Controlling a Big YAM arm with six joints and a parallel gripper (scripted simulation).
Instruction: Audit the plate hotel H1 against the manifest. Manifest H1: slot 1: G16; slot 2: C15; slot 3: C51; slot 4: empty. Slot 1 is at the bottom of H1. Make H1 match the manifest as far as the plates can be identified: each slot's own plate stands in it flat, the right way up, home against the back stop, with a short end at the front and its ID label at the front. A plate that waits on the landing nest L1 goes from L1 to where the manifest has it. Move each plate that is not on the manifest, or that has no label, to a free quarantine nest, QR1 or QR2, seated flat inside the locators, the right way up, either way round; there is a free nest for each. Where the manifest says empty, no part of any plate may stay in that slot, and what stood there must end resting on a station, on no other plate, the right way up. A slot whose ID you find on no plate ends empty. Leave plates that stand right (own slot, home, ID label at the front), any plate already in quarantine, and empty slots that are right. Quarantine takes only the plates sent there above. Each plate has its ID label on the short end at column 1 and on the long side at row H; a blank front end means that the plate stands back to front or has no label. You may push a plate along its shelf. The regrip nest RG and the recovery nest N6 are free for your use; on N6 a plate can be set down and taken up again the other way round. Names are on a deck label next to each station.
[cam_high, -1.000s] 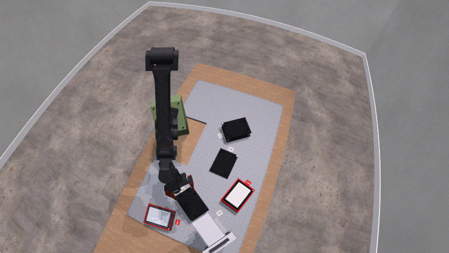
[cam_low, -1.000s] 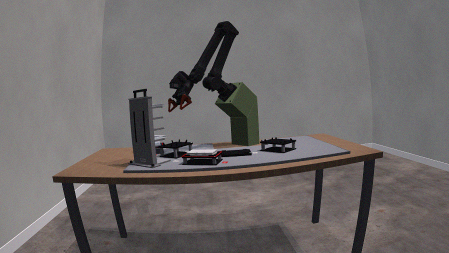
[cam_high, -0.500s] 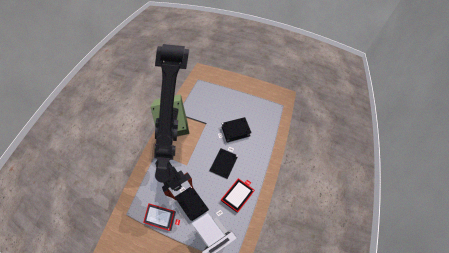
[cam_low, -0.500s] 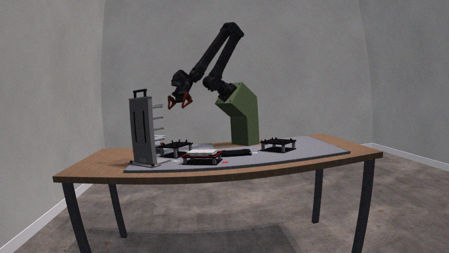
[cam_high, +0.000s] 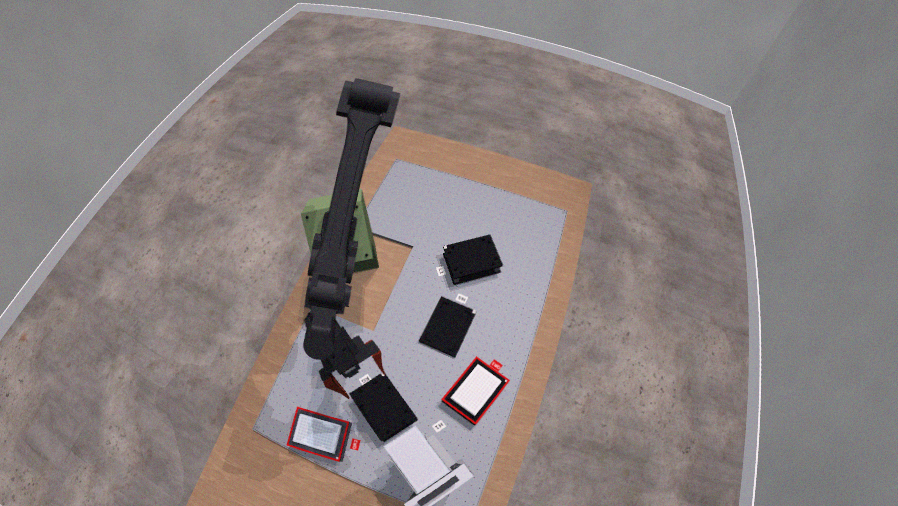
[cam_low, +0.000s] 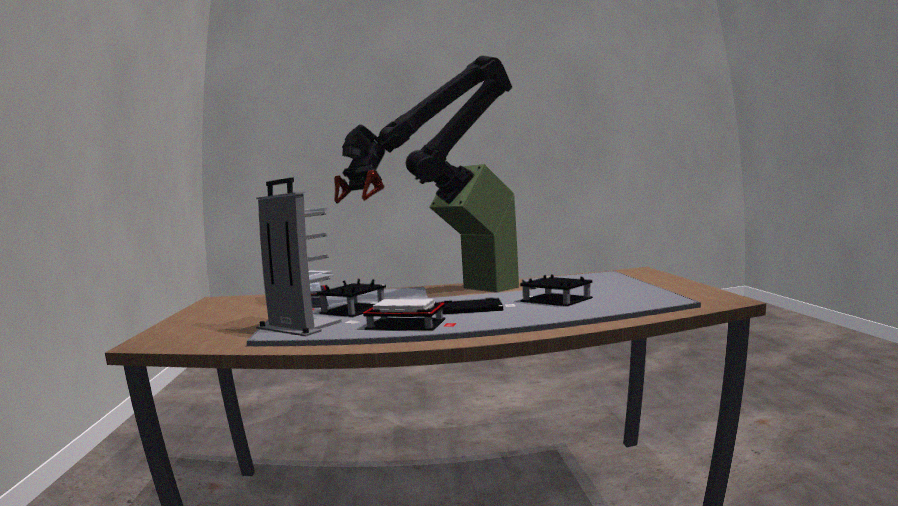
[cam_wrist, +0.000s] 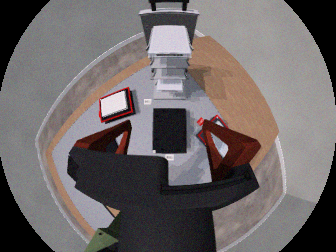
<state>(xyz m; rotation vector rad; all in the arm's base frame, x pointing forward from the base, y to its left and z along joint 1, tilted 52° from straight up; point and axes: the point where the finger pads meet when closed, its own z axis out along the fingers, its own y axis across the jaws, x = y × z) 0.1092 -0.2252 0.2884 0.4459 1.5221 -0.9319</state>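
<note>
The plate hotel H1 (cam_high: 439, 485) (cam_low: 281, 257) (cam_wrist: 170, 21) stands at the near end of the grey mat. In the side view a pale plate (cam_low: 320, 275) lies low in it, and the upper shelves (cam_low: 317, 235) look bare. No plate labels are readable. My gripper (cam_high: 356, 372) (cam_low: 358, 186) (cam_wrist: 166, 123) is open and empty. It hangs high above the mat, level with the hotel's top, pointing down. A bare black nest (cam_high: 383, 408) (cam_low: 351, 290) (cam_wrist: 170, 128) lies below it. Two red-framed nests each hold a pale plate, one on the left (cam_high: 318, 432) (cam_wrist: 115, 106) and one on the right (cam_high: 475, 389) (cam_low: 402, 304).
A flat black nest (cam_high: 447, 325) (cam_low: 471, 305) lies mid-mat and a raised black nest (cam_high: 472, 257) (cam_low: 556, 284) stands further back, both bare. The green arm base (cam_high: 361, 232) (cam_low: 480, 226) stands at the mat's edge. Small deck labels are too small to read.
</note>
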